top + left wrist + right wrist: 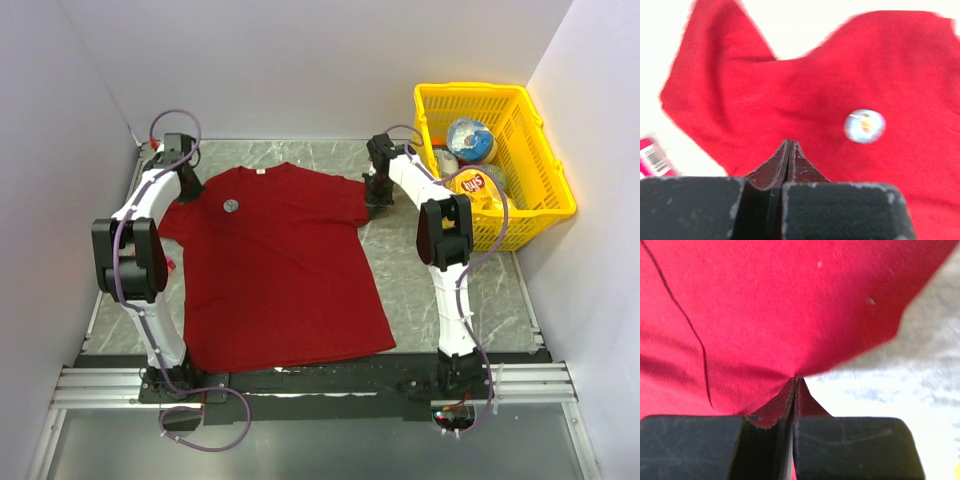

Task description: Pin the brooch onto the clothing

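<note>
The brooch (231,205) sits on the red T-shirt (280,270), up near the collar. Right gripper (796,382) is pinched tight on a sleeve edge. Left gripper (790,146) is closed over the shirt, can't tell if it's got cloth. Lay's bag (478,187) in the yellow basket (556,180).

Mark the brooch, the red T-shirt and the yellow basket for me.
brooch (231,205), top view, centre of the small round disc.
red T-shirt (285,280), top view, bare middle of the cloth.
yellow basket (468,90), top view, on its far rim.

We log a yellow plastic mesh basket (548,160), far right, holding a yellow crisp bag (478,186); a pink barcoded packet (652,160) lies left.
</note>
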Action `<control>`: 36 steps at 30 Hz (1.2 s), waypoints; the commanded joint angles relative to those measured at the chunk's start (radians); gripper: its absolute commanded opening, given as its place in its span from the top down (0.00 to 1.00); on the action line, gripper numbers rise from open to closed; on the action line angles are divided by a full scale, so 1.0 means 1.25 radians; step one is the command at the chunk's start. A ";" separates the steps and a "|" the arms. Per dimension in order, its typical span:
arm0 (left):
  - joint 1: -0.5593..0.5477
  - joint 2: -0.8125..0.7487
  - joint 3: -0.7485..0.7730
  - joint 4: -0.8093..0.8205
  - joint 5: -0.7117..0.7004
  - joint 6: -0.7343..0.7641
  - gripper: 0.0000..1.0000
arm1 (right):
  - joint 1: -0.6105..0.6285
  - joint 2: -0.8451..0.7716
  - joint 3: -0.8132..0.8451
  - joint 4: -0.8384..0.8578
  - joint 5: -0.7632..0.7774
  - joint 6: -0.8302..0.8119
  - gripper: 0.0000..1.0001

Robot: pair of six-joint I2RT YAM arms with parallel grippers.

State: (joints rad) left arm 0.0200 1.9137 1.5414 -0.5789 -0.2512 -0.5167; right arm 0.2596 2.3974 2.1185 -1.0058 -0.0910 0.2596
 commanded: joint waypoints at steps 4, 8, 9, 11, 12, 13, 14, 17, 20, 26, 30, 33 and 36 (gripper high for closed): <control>-0.124 -0.008 0.007 0.030 0.100 0.017 0.99 | -0.003 -0.082 -0.006 0.034 0.035 0.000 1.00; -0.174 -0.002 -0.016 0.050 0.118 0.000 0.99 | -0.003 -0.028 0.038 0.003 0.032 -0.006 1.00; -0.182 0.001 -0.017 0.053 0.120 0.000 0.99 | -0.003 -0.013 0.044 0.002 0.032 -0.004 1.00; -0.205 0.008 -0.015 0.075 0.130 -0.003 0.99 | -0.003 -0.002 0.061 -0.005 0.034 -0.003 1.00; -0.212 0.009 -0.011 0.086 0.135 0.001 0.99 | -0.002 0.012 0.075 -0.015 0.035 -0.003 1.00; -0.218 0.018 0.006 0.097 0.144 0.001 0.99 | -0.002 0.014 0.088 -0.020 0.038 -0.002 1.00; -0.232 0.025 0.023 0.112 0.163 0.001 0.99 | -0.002 0.012 0.087 -0.016 0.037 -0.002 1.00; -0.260 0.083 0.130 0.134 0.231 0.012 0.99 | -0.002 -0.019 0.049 0.004 0.041 0.001 1.00; -0.286 0.182 0.281 0.137 0.281 0.023 0.99 | -0.003 -0.061 0.007 0.036 0.029 0.001 1.00; -0.307 0.372 0.523 0.063 0.376 0.014 0.99 | -0.005 -0.051 0.038 0.058 -0.005 0.001 1.00; -0.336 0.327 0.402 0.130 0.407 0.024 0.99 | -0.019 0.025 0.129 0.044 -0.053 0.024 1.00; -0.379 0.303 0.353 0.123 0.413 0.044 0.99 | -0.027 0.049 0.146 0.069 -0.084 0.046 1.00; -0.440 0.259 0.282 0.126 0.382 0.067 0.99 | -0.035 0.091 0.195 0.055 -0.083 0.057 1.00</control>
State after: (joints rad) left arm -0.4294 2.3512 1.9694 -0.4343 0.2153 -0.4805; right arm 0.2462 2.4474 2.2803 -0.9401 -0.1722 0.2920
